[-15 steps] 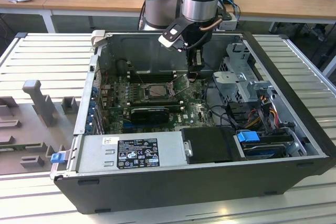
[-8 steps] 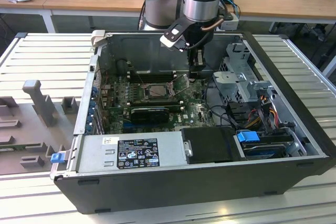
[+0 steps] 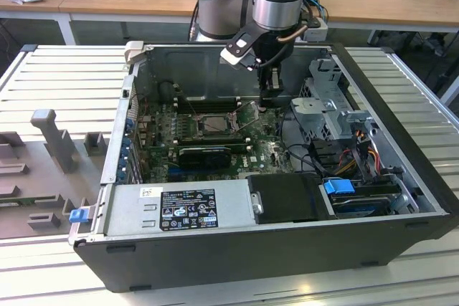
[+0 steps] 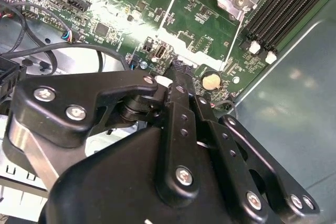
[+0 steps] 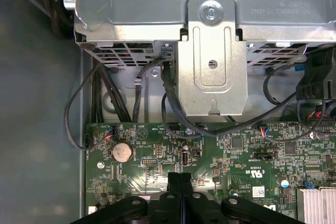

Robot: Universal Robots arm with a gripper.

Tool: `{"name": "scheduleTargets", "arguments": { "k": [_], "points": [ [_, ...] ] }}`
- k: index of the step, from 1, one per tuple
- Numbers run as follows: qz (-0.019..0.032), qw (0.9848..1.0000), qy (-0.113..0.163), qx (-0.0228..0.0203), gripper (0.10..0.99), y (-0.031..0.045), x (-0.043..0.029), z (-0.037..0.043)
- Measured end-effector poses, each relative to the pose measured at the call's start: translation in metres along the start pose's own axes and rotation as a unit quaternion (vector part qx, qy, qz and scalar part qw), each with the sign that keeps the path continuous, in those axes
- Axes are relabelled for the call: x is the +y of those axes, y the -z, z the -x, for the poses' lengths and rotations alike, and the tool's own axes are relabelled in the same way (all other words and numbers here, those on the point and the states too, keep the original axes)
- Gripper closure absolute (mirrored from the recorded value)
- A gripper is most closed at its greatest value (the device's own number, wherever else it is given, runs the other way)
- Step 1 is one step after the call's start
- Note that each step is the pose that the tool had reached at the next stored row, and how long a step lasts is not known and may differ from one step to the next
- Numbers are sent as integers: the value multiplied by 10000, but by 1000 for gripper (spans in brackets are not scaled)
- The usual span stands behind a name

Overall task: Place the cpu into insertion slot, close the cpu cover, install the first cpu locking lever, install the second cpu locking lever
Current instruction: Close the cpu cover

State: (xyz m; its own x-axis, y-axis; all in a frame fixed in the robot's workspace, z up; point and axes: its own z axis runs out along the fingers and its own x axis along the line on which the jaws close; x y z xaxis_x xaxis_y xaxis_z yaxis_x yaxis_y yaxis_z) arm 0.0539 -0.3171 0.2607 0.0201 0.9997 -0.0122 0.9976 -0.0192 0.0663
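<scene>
Open computer case (image 3: 237,249) on the table (image 3: 64,77), with 1 arm reaching into it. The gripper (image 3: 271,89) hangs over the motherboard (image 3: 269,150), just beside the insertion slot (image 3: 214,124) on the exterior view's right. In both wrist views the fingers (image 5: 174,182) are pressed together with nothing between them, so you are not carrying the cpu. Their tips sit near the coin cell (image 5: 122,151) at the board's edge. The slot shows a pale grey centre inside a metal rim, and you cannot tell from here whether the cpu lies in it or whether the cpu cover is down. A thin wire lever (image 3: 247,115) seems to stand up beside the slot. By that sign, judge at least 1 of the 2 locking levers unlatched and the work at or before the lever steps.
</scene>
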Motion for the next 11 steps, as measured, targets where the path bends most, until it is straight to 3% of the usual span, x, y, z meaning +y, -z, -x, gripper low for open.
{"name": "scheduleTargets", "arguments": {
  "k": [5, 8, 11],
  "points": [
    [0, 10000, 1, 0, 980, -18, 58, -1],
    [-1, 10000, 3, 0, 980, -75, 66, -2],
    [-38, 10000, 31, 1, 980, -148, 62, -3]
  ]
}}
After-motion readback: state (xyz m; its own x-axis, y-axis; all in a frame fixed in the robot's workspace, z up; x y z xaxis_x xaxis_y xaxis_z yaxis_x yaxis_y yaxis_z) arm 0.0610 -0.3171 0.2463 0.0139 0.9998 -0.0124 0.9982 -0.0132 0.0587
